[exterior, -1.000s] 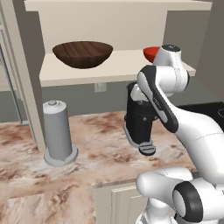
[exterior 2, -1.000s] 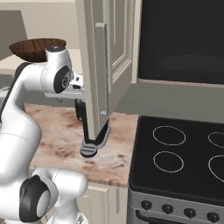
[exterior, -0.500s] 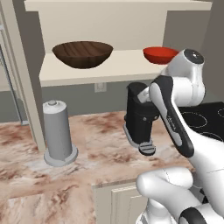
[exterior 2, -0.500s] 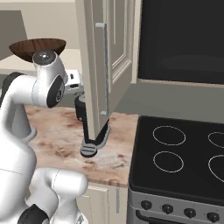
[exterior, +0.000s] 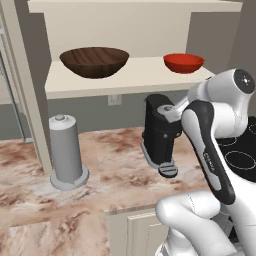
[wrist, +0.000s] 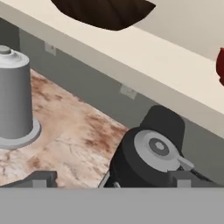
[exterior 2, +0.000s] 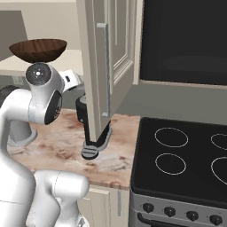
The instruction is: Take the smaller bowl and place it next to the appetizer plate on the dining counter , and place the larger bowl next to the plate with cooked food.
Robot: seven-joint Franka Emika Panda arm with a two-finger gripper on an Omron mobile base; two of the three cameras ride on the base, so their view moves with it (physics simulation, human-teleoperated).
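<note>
The smaller bowl, glossy red, sits at the right end of the open cabinet shelf. Its edge shows at the right border of the hand view. The larger bowl, dark wood, stands on the same shelf to the left, and also shows in the right base view and hand view. My gripper is open and holds nothing. It hangs below the shelf, over the black coffee machine. The appetizer plate, the plate with cooked food and the dining counter are out of view.
A grey cylindrical canister stands on the marble worktop, left of the coffee machine. An open cabinet door hangs just right of my arm. A black stove lies further right. A wall outlet sits under the shelf.
My arm's upper joint has swung right and slightly down in the left base view, uncovering the red bowl. The gripper has stayed open. Both bowls have not moved.
</note>
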